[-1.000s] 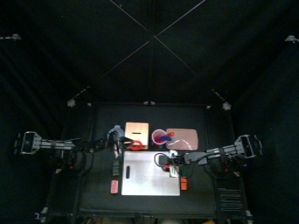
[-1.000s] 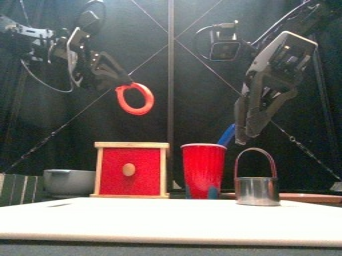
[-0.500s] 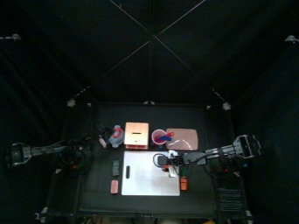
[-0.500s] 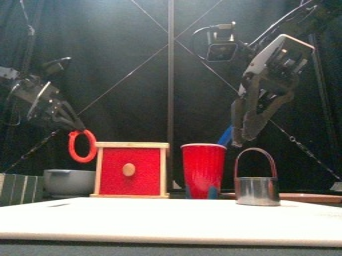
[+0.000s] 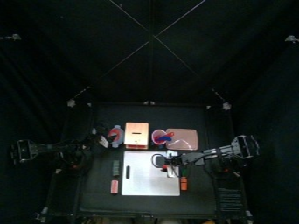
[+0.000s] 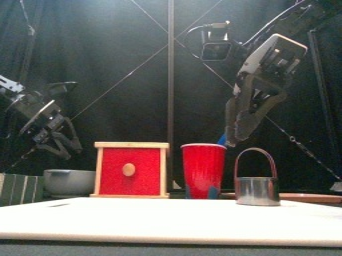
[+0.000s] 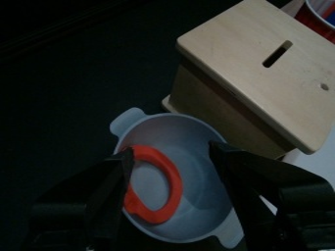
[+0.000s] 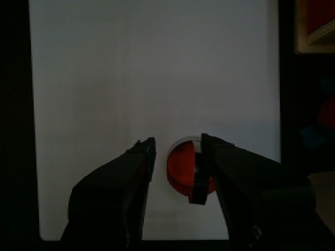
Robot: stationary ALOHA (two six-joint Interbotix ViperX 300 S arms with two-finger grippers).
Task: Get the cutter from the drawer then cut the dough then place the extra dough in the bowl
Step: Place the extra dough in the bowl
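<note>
Red dough ring (image 7: 148, 181) lies in the blue-grey two-handled bowl (image 7: 197, 137) just beside the pale wooden box (image 7: 249, 69), between the left hand's (image 7: 173, 165) spread jaws. If it sticks to one, lifting could drag it back out.

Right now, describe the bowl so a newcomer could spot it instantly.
Find the pale wooden box with the red drawer front. On its left-arm side sits a low blue-grey bowl. Unlike the red cup beyond the box, it holds a red dough ring.
</note>
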